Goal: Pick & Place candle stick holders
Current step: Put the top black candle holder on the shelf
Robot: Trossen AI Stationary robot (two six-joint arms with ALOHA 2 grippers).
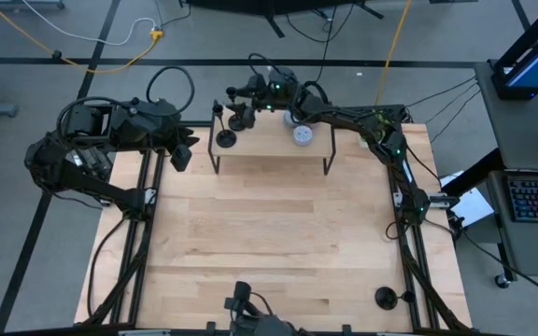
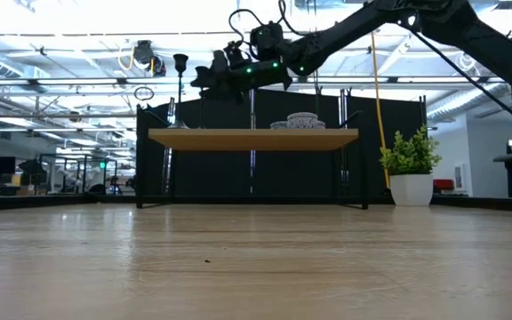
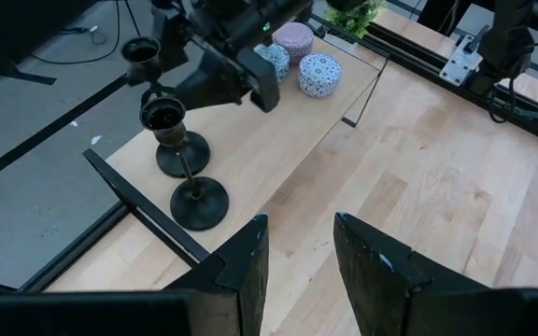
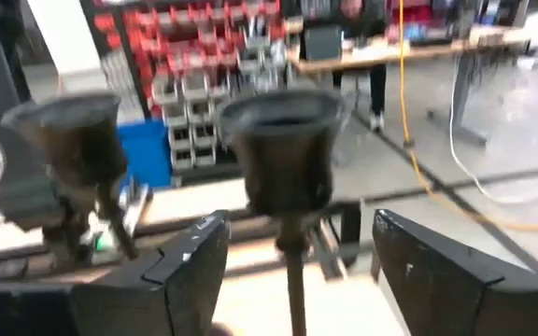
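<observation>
Right gripper out over the left end of the raised shelf at the far side of the table, jaws wide and straddling the thin stem of one candle stick holder, cup sitting between and above the fingers, nothing clamped yet. Second holder just beside it on the same shelf end, bases near each other, touching or not unclear. Third holder well apart, alone near the table's front right corner. Left gripper parked off the shelf's left end, narrow gap between fingers, empty. Cannot tell from this whether it's a grasp or a release. If grasp: centre the stem between the pads, close below the cup on the straight part of the stem, then lift vertically until the disc base clears the shelf; a thin stem probably twists in the pads if caught off-centre. If release: back out level along the fingers, no sideways sweep. Either way, main risk looks like the outer finger clipping the neighbour's stem and tipping it. Patterned pucks further along the shelf, clear of the work. No brand, label or readable writing anywhere; puck tops only patterned.
</observation>
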